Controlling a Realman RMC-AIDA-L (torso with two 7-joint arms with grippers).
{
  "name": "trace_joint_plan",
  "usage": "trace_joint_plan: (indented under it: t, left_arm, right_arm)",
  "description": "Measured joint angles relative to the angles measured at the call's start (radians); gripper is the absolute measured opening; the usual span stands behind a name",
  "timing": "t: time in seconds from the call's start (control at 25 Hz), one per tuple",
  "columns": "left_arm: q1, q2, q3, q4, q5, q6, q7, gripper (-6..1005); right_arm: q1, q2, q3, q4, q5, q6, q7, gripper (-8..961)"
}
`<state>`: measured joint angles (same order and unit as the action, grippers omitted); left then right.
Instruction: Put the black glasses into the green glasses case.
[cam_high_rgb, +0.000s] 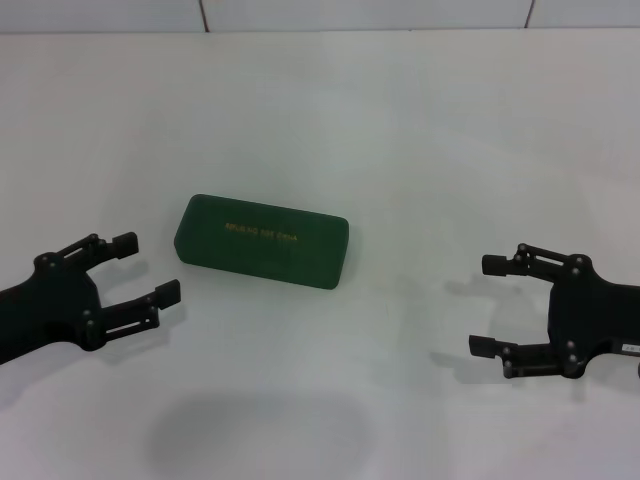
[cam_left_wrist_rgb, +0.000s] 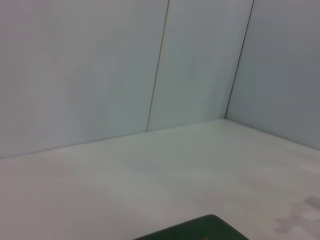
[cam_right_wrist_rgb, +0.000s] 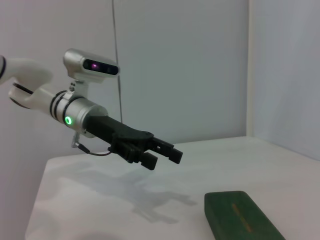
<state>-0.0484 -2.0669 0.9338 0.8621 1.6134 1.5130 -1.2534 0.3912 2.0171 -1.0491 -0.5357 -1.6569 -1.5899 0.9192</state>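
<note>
1. Your green glasses case (cam_high_rgb: 262, 241) lies shut on the white table (cam_high_rgb: 420, 130), lid up, its gold lettering (cam_high_rgb: 263, 233) facing the head camera. It sits a little left of centre, long side running across the view and tilted slightly.
2. You will find no black glasses in any of the three views; whether they are inside the shut case cannot be told.
3. Your left gripper (cam_high_rgb: 146, 268) hovers at the left edge of the table, near the case's left end but apart from it. Its fingers are spread wide and hold nothing.
4. Your right gripper (cam_high_rgb: 491, 305) hangs at the right edge, well apart from the case, fingers pointing toward the centre. It too is spread wide and empty.
5. From the right wrist camera you see the left gripper (cam_right_wrist_rgb: 161, 153) above the table, a green light on its arm, with the case (cam_right_wrist_rgb: 240, 217) lying nearer that camera.
6. The left wrist camera shows only a corner of the case (cam_left_wrist_rgb: 200, 230), the table and the pale wall panels (cam_left_wrist_rgb: 100, 65).
</note>
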Motion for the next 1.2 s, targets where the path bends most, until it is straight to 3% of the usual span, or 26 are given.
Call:
trace_joint_plan:
  t: [0.24,1.2]
  left_arm:
    - [0.003,0.012,-0.01,-0.004,0.017,0.037,-0.001,875]
    - [-0.014,0.004,-0.008,-0.012,0.042,0.053,0.005,875]
  right_arm:
    - [-0.01,0.0,0.003,0.001,0.003,-0.004,-0.006,890]
    - [-0.009,0.0,0.008,0.002,0.008,-0.003,-0.007,889]
